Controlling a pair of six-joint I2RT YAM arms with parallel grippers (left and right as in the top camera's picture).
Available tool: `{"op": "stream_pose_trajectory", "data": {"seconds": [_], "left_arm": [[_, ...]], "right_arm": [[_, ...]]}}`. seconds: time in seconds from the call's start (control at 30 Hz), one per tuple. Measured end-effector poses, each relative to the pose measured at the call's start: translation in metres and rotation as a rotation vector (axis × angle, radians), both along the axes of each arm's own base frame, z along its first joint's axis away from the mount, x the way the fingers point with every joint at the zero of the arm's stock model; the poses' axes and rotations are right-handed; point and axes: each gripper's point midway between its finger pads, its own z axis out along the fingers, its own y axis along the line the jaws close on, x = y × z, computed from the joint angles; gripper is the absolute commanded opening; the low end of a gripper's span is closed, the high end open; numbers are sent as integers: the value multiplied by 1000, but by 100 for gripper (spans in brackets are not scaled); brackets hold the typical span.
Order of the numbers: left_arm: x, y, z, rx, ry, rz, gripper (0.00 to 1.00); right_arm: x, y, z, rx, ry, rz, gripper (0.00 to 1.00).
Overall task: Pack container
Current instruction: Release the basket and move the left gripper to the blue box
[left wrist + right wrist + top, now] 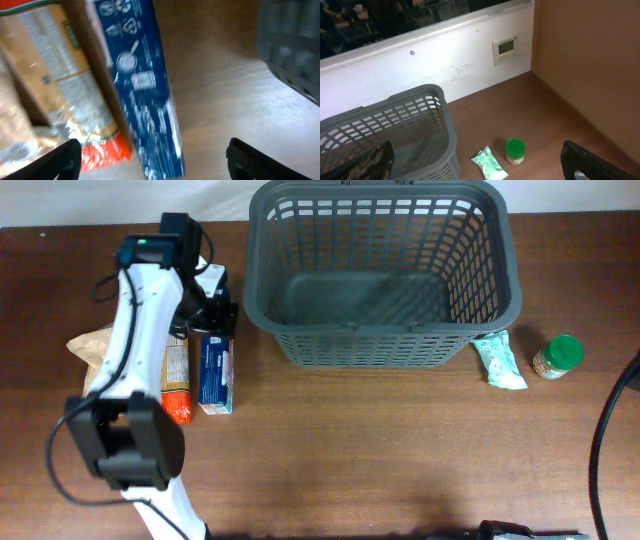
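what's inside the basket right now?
Nothing visible: overhead shows the basket with a bare floor. The blue box, green-lidded jar and pale packet all lie outside it. From the right wrist, much of its interior shows, with nothing in it.

A dark brown wooden table (pixel 400 450) with visible grain fills the scene. Along its far edge runs a white wall (pixel 445 70), scuffed in places, which carries a small pale wall panel (pixel 504 47) with a display. Above the wall is a band of dark glass (pixel 395 15) showing dim shapes. At the right stands a plain tan partition (pixel 590 60).
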Motion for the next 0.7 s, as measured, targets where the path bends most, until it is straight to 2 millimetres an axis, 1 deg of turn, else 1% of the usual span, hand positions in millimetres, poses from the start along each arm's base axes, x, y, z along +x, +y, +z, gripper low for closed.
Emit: {"op": "stream_pose_trajectory", "data": {"seconds": [0.3, 0.43, 0.47, 0.5, 0.53, 0.57, 0.6, 0.63, 0.67, 0.7], "left_arm": [[11, -1, -77, -7, 144, -1, 85], [10, 2, -101, -6, 190, 8, 85], [11, 3, -105, -5, 196, 10, 81], [11, 4, -109, -5, 199, 12, 72], [12, 5, -112, -6, 202, 17, 49], [12, 5, -115, -7, 205, 14, 31], [12, 5, -117, -8, 208, 13, 20], [12, 6, -118, -8, 208, 15, 9], [13, 6, -118, -9, 207, 15, 2], [13, 6, -117, -8, 206, 15, 2]], "right_arm": [[0, 0, 0, 0, 0, 0, 99], [0, 0, 0, 0, 0, 0, 99], [0, 0, 0, 0, 0, 0, 99], [0, 0, 0, 0, 0, 0, 99], [0, 0, 0, 0, 0, 0, 99], [0, 0, 0, 0, 0, 0, 99], [0, 0, 0, 0, 0, 0, 99], [0, 0, 0, 0, 0, 0, 99], [0, 0, 0, 1, 0, 0, 99], [0, 0, 0, 0, 0, 0, 99]]}}
